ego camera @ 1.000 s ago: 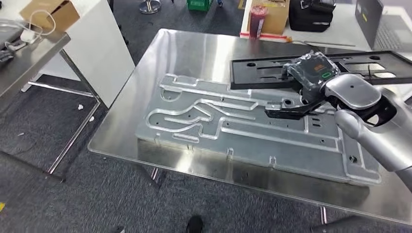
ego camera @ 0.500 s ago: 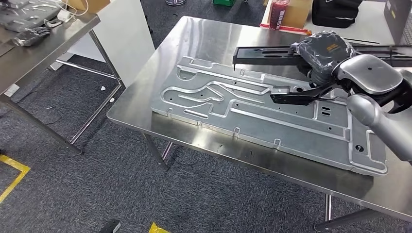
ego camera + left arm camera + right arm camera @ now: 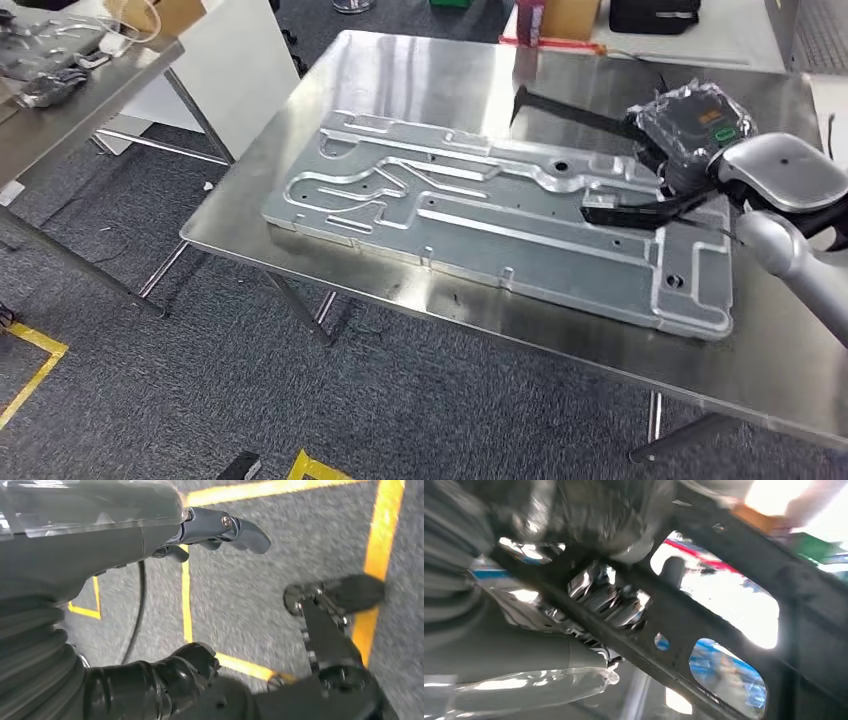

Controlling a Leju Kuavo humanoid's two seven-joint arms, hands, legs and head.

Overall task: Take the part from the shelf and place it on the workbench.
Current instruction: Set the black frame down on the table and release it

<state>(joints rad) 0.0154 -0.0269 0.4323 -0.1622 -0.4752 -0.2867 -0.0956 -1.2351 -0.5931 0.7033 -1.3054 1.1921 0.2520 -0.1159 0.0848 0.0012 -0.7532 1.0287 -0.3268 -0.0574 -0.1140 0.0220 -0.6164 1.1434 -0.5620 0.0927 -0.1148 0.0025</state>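
The part is a long black frame with cut-out openings. My right hand, wrapped in clear film, grips it at the right side of the steel workbench. The frame hangs tilted above the right end of a large machined aluminium plate lying on the bench. The black camera mount on my right wrist juts out low over the plate. In the right wrist view the frame crosses close in front of the curled fingers. My left hand hangs over the grey floor, fingers apart and holding nothing.
A second steel table with loose items stands at the left, with a white cabinet beside it. A red bottle and a black bag sit on the surface beyond the bench. Yellow tape marks the carpet.
The whole picture has shifted as the camera moved. Relative to the aluminium plate, my right hand and the black frame now sit nearer its right end, and the frame is tilted more steeply.
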